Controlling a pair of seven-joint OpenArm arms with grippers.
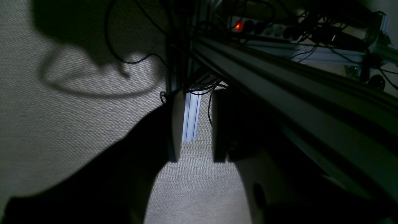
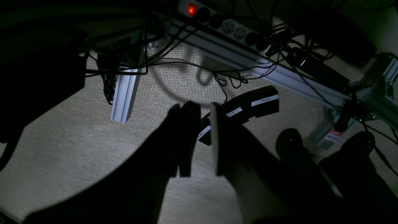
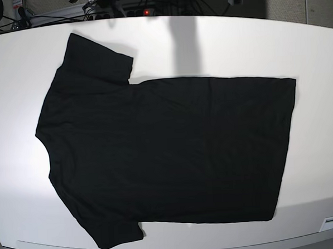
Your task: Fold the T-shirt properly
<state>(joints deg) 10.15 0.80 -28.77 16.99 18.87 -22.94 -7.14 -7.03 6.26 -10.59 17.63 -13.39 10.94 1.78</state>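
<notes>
The T-shirt (image 3: 168, 149) lies spread flat, plain black side up, across the white bench (image 3: 320, 66), collar end toward nine o'clock and hem toward three o'clock, both sleeves out at eleven and seven; that flat layout suits a first fold, which I judge not yet begun. Neither arm reaches over the bench. Each wrist view looks down at carpet and cabling. The right claw (image 2: 201, 146) stands part-open, grasping nothing. The left claw (image 1: 195, 127) likewise gapes, fingers apart, touching nothing.
</notes>
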